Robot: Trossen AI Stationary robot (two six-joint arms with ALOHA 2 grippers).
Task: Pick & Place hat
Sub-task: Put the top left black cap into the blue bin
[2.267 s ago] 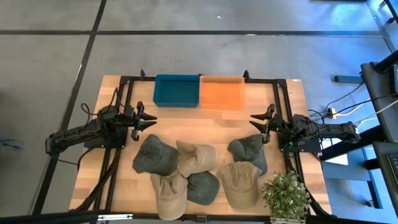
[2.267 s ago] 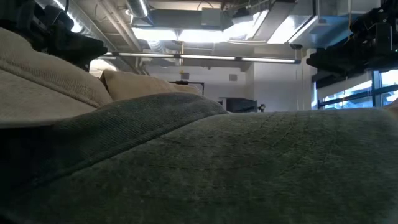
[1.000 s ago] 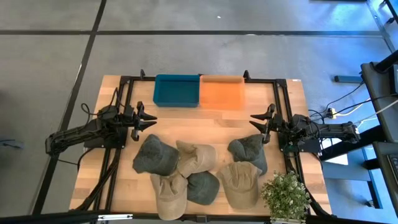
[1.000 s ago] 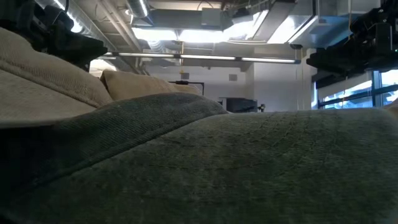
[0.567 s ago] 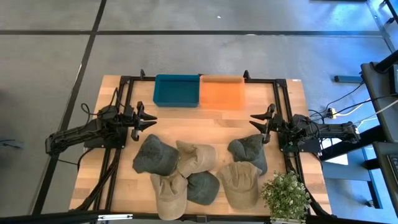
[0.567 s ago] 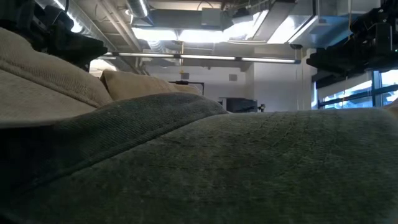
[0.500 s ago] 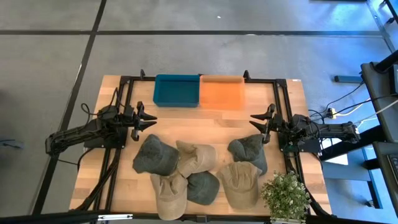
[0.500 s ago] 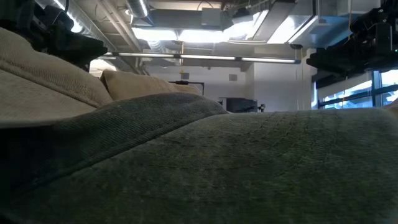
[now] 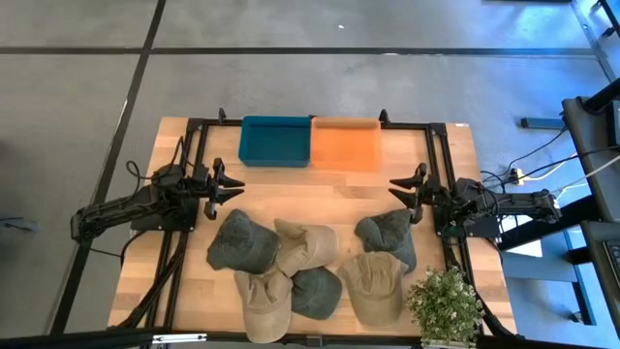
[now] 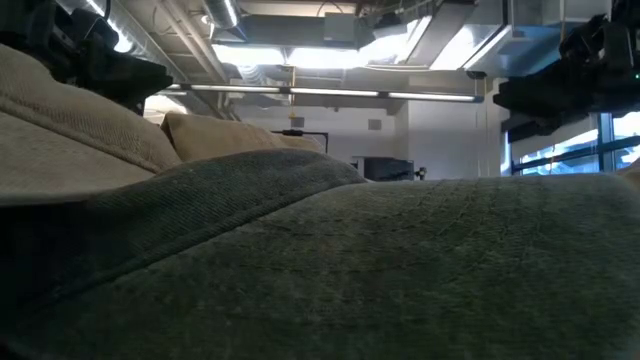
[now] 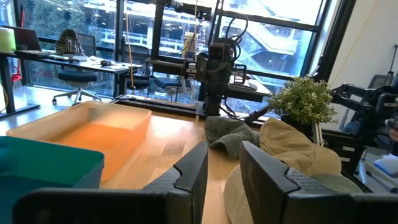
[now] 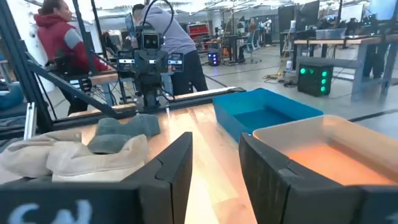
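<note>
While both arms hover empty, six soft cloth hats lie heaped on the near half of the wooden table (image 9: 358, 184).

Left gripper (image 9: 235, 188): fingers parted a narrow way, holding nothing, above bare wood at the left, just beyond the dark green cap (image 9: 239, 242). Right gripper (image 9: 396, 193): same narrow gap, empty, at the right, just beyond the grey-green cap (image 9: 387, 236). Between these caps, a beige cap (image 9: 305, 244); nearer, another tan cap (image 9: 263, 301), a small dark green cap (image 9: 316, 292) and a wide tan cap (image 9: 374, 284). Far edge: teal plastic bin (image 9: 275, 142) touching orange plastic bin (image 9: 346, 142). Near right corner: potted green plant (image 9: 446, 304).
</note>
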